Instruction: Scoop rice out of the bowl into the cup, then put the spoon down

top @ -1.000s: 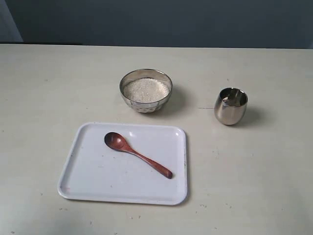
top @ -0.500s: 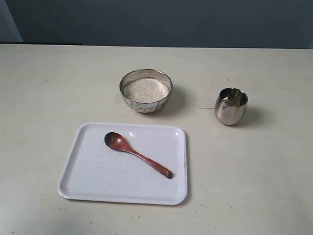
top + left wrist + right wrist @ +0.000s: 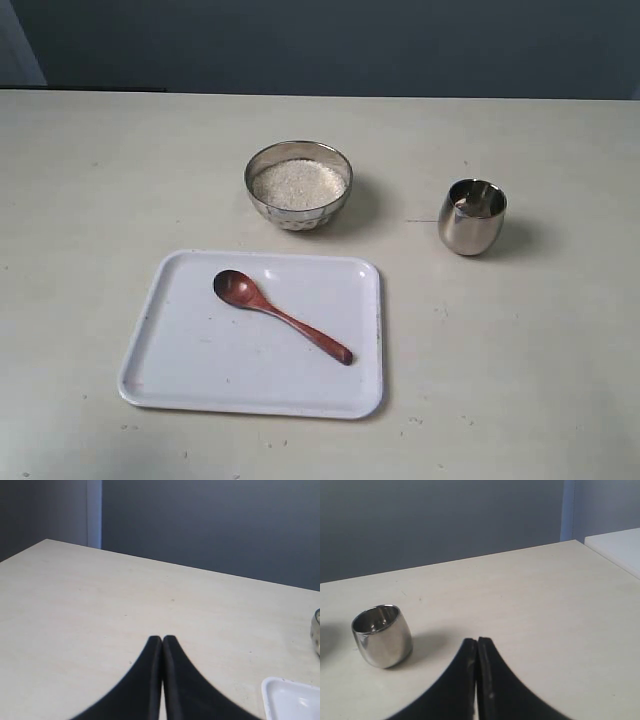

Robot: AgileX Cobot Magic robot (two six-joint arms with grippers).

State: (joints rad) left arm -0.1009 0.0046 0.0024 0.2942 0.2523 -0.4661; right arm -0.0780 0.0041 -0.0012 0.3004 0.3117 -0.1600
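Note:
The steel bowl [image 3: 298, 184] stands mid-table with a pale heap of rice [image 3: 298, 183] inside. To its right stands the small steel cup [image 3: 471, 216], which the right wrist view also shows [image 3: 382, 635]. The dark wooden spoon [image 3: 279, 313] lies on a white tray [image 3: 180, 370], its oval end toward the bowl. Neither gripper appears in the exterior view. My left gripper [image 3: 162, 639] is shut on nothing, above bare table. My right gripper [image 3: 477, 641] is shut and empty too, off to one side of the cup.
The tray's corner [image 3: 290, 700] and a sliver of the bowl [image 3: 316, 635] show at the edge of the left wrist view. A white surface [image 3: 617, 547] lies past the table's edge in the right wrist view. A dark wall runs behind the table.

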